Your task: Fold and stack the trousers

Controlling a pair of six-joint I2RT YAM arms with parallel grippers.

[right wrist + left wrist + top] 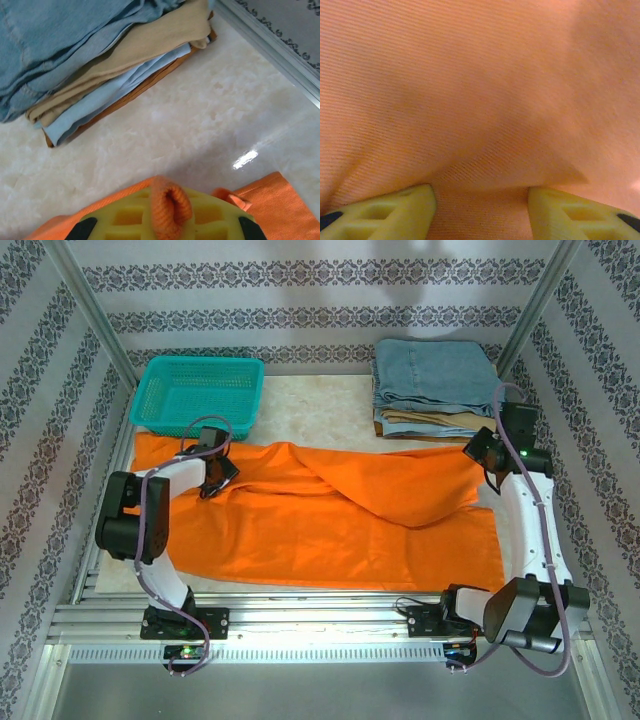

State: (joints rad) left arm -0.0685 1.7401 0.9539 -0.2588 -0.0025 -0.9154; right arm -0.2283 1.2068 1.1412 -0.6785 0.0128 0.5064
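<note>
A: Where are the bright orange soft cloth trousers [330, 530]?
B: Spread flat across the pale marbled table [320, 405]; right gripper [169, 220] pinches one edge; left gripper [482, 212] has its fingers apart against the cloth.
A: Beyond?
B: A teal plastic mesh basket [200, 390]; a folded stack of blue denim and tan cloth [435, 380].

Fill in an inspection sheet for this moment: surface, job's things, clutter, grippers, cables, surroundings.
Surface: pale marble-look tabletop, bare between basket and stack.
Job's things: orange trousers spread across the table, one part flipped diagonally over the middle.
Clutter: teal basket far left, nothing seen inside; folded stack of denim and tan clothes far right.
Grippers: left gripper open, close against orange cloth; right gripper shut on a pinch of the trousers' edge.
Cables: purple cables run along both arms.
Surroundings: patterned walls, metal frame.
</note>
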